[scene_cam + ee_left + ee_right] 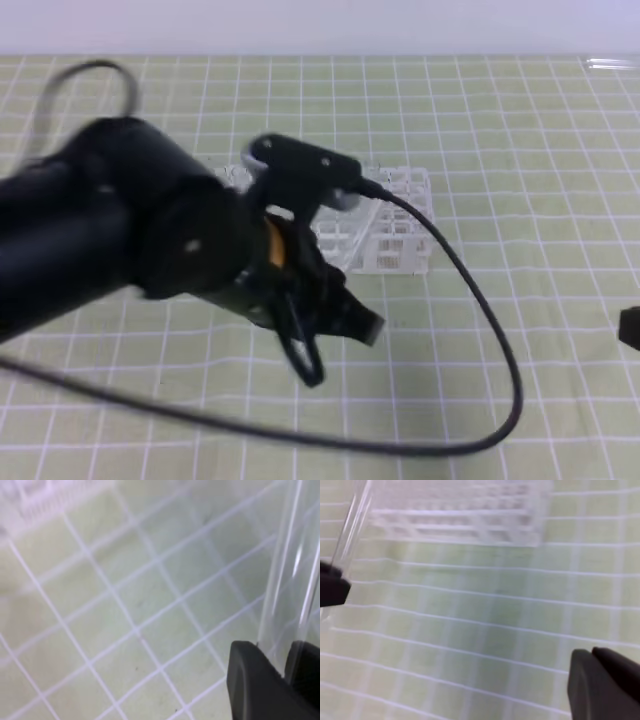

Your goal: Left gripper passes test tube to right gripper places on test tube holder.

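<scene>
**Green mat, white wall**

A pale green mat (560, 300) ruled with a white grid covers the work surface. Behind its far edge stands a plain white wall (400, 25). A blurred clear object (612, 64) lies at the far right corner

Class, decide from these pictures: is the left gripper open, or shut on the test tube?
Shut on it. In the left wrist view the left gripper has both black fingers pressed against the clear test tube, which rises between them.

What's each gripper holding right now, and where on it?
The left gripper is shut on the test tube, pinching it near one end; the rest sticks out past the fingertips. The right gripper is shut with nothing between its fingers.
</scene>
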Controlling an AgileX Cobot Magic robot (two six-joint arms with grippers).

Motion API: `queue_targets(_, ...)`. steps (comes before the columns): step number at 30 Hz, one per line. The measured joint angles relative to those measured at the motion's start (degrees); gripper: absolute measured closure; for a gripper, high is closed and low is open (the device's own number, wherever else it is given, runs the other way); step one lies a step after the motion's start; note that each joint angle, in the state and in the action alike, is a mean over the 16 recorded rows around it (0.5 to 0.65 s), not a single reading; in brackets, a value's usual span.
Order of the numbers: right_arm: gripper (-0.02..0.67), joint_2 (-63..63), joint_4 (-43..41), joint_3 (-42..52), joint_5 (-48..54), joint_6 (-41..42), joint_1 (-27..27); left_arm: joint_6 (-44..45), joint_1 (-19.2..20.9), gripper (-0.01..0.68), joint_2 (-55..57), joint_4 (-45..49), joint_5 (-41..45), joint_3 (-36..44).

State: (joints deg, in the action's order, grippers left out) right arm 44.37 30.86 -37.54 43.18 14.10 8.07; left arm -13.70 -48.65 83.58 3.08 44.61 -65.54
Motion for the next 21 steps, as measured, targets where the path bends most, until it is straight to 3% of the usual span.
queue_targets(10, 0.665, 0.0, 6.8, -3.9, 1.4, 5.5, 0.0, -0.6, 0.0, 0.643, -22.1, 1.1, -13.3, 17.8)
queue_targets(21, 0.665, 2.9, 8.1, -9.4, 0.8, 6.7, 3.2, -5.1, 0.1, 0.636, -45.7, 1.2, -36.3, 43.9)
